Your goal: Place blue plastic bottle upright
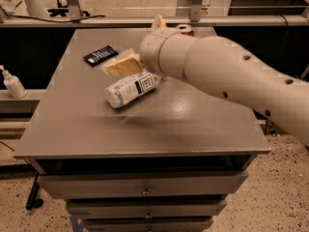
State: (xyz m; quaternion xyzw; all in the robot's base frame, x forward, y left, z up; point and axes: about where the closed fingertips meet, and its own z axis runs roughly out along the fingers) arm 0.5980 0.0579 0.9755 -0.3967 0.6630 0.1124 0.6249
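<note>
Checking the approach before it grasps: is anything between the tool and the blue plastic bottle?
Nothing visible does. The tool is right next to the blue plastic bottle, which lies on its side on the table. The dark packet and the red can are farther back, off that path.

One blue plastic bottle [130,89], one red can [184,29], one dark packet [100,55], one pump bottle [12,83] — one gripper [121,66] at the blue plastic bottle's twelve o'clock.
</note>
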